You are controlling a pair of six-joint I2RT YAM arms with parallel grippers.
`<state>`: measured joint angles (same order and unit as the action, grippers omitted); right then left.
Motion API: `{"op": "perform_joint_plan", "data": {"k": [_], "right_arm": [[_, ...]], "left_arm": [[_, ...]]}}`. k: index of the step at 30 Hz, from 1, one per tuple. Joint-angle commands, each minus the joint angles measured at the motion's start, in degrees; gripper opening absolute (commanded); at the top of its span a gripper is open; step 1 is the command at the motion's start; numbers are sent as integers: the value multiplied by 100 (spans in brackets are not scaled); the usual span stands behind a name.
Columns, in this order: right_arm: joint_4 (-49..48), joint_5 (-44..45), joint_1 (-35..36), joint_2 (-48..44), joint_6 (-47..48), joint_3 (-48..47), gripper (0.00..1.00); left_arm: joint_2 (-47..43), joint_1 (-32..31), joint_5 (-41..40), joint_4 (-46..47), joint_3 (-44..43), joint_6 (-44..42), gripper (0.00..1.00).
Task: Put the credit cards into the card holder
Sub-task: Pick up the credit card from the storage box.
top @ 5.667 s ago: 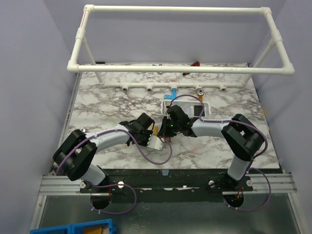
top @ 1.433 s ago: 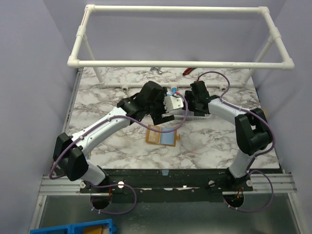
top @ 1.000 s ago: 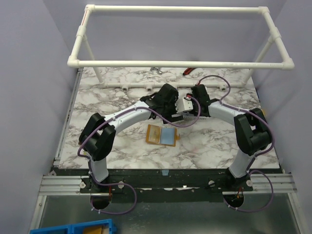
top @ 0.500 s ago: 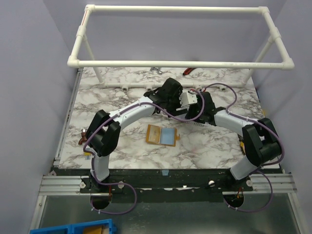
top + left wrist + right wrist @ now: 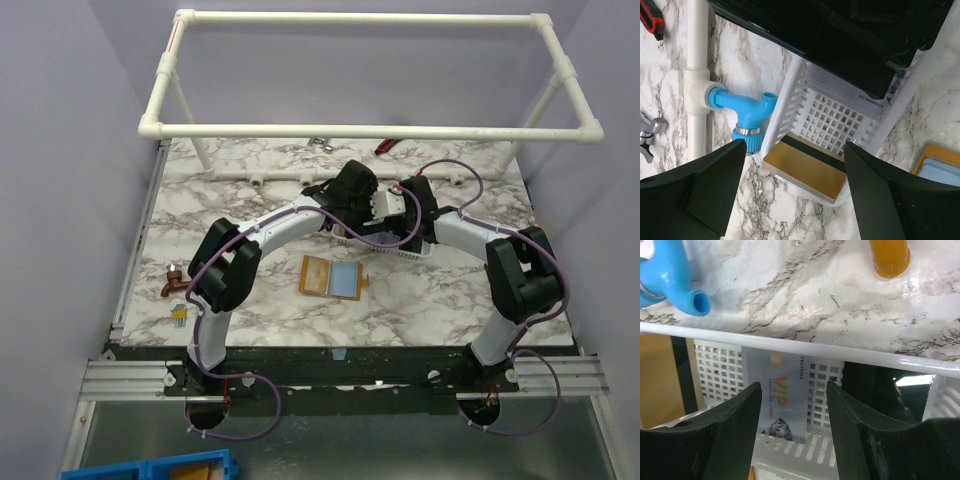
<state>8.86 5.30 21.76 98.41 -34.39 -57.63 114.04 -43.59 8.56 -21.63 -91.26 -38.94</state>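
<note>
The left claw is held wide open and empty above one end of the white basket. A gold card with a black stripe is seen there, directly below the gap between its fingers and seemingly lying almost flat. The right claw is spread moderately with nothing clamped, and a silver card is propped on edge in the basket within its gap. The card holder is laid open on the desk, back toward the arm bases from both claws. The cards are judged light, stiff, thin and slick. The upright one could be pinched across its faces, while the gold one is better taken by its long edges
</note>
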Motion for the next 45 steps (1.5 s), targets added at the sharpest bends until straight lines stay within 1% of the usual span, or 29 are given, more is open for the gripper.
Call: {"op": "perform_joint_plan", "data": {"k": [1, 3, 7, 10, 16, 22, 23, 26, 33, 36, 40, 45], "right_arm": [[-82, 212, 83, 199, 10, -108, 58], [-206, 203, 83, 157, -67, 42, 57], [-570, 2, 76, 71, -258, 370, 51], [-774, -143, 74, 129, -402, 516, 47], [-836, -329, -29, 208, -499, 548, 34], [-1127, -483, -156, -33, -591, 722, 26], [-1166, -682, -193, -69, -619, 762, 25], [-1386, -905, -283, -212, -733, 959, 20], [-2054, -1551, -451, -524, -1045, 1397, 20], [-2189, -1711, -479, -605, -1152, 1470, 22], [-2348, -1833, -506, -713, -1245, 1525, 22], [-2433, -1975, -515, -584, -1289, 1465, 22]], "left_arm": [[241, -62, -25, 392, -7, -255, 80], [242, -70, -29, 564, 91, -279, 80], [283, -79, -22, 761, 184, -415, 79], [377, -104, 12, 669, 104, -569, 78], [620, -192, 16, 411, -154, -741, 80], [863, -274, -55, 190, -403, -807, 81], [881, -285, -52, 186, -409, -817, 81], [901, -292, -39, 185, -419, -849, 81], [918, -297, -38, 197, -420, -886, 82], [888, -292, -34, 230, -354, -947, 82], [856, -297, -47, 268, -289, -958, 82], [766, -290, -3, 287, -182, -971, 82]]}}
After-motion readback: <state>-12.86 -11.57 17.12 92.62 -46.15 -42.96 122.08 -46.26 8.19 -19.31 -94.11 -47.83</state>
